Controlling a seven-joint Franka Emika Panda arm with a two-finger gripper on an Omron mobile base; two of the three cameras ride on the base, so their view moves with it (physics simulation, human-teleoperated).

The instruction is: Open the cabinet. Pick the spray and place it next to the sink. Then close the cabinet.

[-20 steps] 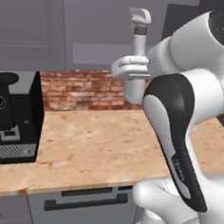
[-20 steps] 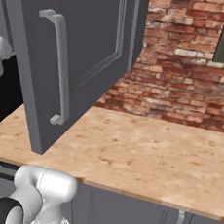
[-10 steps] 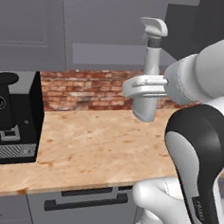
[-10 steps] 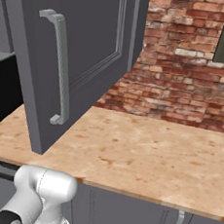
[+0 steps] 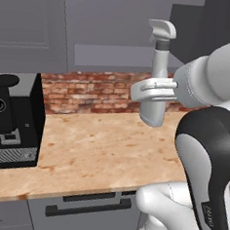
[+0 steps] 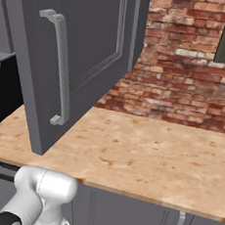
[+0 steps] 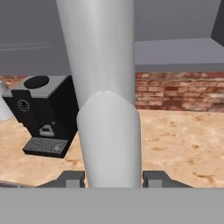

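Claw [image 5: 155, 88] clenched around the spray [image 5: 158, 71] — upright, long axis vertical, trigger head on top, lifted clear above the bench's [image 5: 99, 155] back edge; cabinet [image 6: 66, 55] door open.

Spray [image 5: 157, 76] held upright above counter [image 5: 99, 150]; coffee machine [image 5: 11, 118] at its 9 o'clock; cabinet [image 6: 71, 56] door at its 3 o'clock.

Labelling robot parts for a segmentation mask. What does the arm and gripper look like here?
The arm has glossy white rounded shells; the near link is black with a grey inset panel and small pale lettering low down. The gripper is pale grey-white with flat horizontal fingers; in the hand view its fingertips are small dark grey blocks. No cables are visible.
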